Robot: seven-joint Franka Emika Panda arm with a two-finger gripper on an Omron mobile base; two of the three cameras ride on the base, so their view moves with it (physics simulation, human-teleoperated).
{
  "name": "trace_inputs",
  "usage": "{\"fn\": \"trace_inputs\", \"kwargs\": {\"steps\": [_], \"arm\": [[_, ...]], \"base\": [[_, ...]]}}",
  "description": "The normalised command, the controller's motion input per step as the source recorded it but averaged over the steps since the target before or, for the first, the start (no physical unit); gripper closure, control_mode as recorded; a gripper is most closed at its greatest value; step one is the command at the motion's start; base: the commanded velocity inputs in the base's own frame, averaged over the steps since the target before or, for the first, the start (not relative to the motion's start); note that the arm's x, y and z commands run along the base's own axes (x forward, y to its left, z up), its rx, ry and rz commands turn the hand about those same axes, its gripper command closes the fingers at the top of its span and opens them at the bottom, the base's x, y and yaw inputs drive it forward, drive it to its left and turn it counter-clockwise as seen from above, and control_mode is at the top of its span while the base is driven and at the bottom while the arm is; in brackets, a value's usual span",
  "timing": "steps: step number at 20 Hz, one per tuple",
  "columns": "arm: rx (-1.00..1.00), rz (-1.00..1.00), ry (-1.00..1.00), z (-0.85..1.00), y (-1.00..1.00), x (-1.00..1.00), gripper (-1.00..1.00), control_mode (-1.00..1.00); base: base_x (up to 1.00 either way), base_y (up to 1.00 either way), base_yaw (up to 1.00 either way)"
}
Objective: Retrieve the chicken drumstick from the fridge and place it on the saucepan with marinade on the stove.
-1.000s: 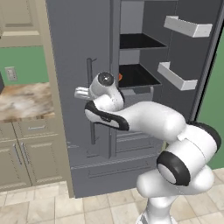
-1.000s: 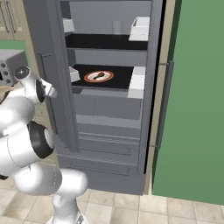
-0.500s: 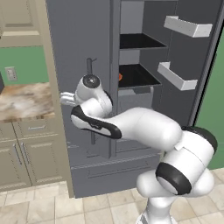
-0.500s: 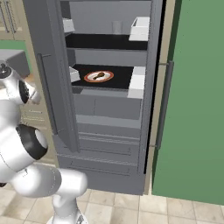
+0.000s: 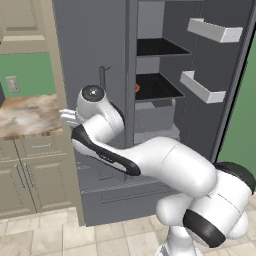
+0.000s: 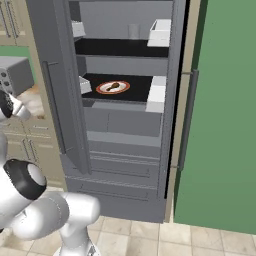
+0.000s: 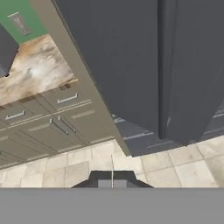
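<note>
Beige cabinets [image 5: 30, 170] and a marbled counter [image 5: 25, 115] flank the fridge [image 5: 95, 60] in the left base view, where the pincer [image 5: 66, 116] sits shut and empty, out over the counter's edge and well to the left of the open fridge bay. Far off to its right, an orange speck on the middle shelf is the rim of the plate under the drumstick [image 5: 137, 88]. From the right base view the drumstick [image 6: 113, 87] lies on a plate [image 6: 113, 88], deep inside, with the door's edge [image 6: 75, 100] between it and the pincer. Looking down the hand, the fingertips [image 7: 105, 183] press together above floor tiles [image 7: 144, 170], the door [image 7: 127, 65] just ahead. Swinging back could clip that door edge, or closed jaws could shove the drumstick off its plate.
</note>
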Motion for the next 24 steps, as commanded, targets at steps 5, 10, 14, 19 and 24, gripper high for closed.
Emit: {"fn": "trace_inputs", "kwargs": {"steps": [5, 10, 14, 19, 24], "arm": [[0.0, 0.0, -0.16, 0.23, -0.74, -0.59, 1.0, -1.0], [0.0, 0.01, -0.04, 0.21, -1.0, -0.39, 1.0, -1.0], [0.0, 0.11, -0.01, 0.14, -0.82, -0.27, 1.0, -1.0], [-0.01, 0.13, 0.0, 0.03, -0.26, -0.14, -1.0, -1.0], [-0.07, 0.05, 0.0, 0.01, -0.01, -0.08, -1.0, -1.0]], "base": [[0.0, 0.0, 0.0], [0.0, 0.0, 0.0], [0.0, 0.0, 0.0], [0.0, 0.0, 0.0], [0.0, 0.0, 0.0]]}}
